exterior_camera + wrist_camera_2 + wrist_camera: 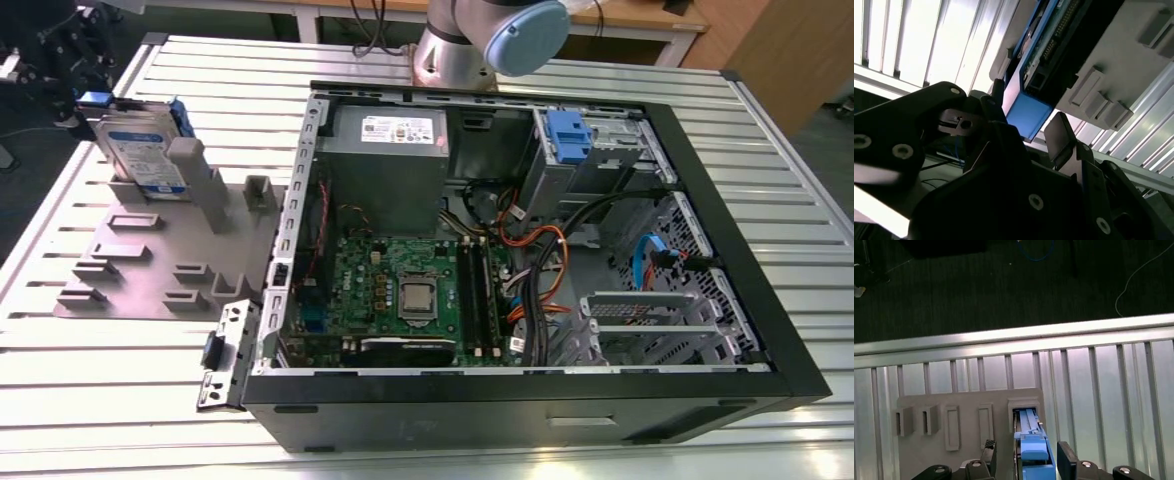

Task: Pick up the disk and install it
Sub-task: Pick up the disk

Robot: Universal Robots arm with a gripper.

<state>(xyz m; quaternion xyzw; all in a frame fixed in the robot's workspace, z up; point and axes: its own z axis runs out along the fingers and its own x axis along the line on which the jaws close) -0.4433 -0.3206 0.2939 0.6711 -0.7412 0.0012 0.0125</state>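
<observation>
The disk (140,150) is seen standing on edge in a slot of the grey slotted holder (147,265). The holder is laid by the slatted table's (761,140) edge at the exterior view's left, beside the open computer case (534,395). In the first wrist view the gripper (1026,450) is positioned at the disk's blue handle (1034,460), with its jaws held apart, one finger (1066,460) on either side.

The arm (454,50) stands upright and silver, with a blue-capped joint (527,35) at its top. The black gripper (51,65) hangs well apart from it, toward the exterior view's left. In the first wrist view the gripper points down, its two fingers (1066,460) spread with a wide gap between them. In the second wrist view the dark fingers (1060,142) are likewise parted.
</observation>
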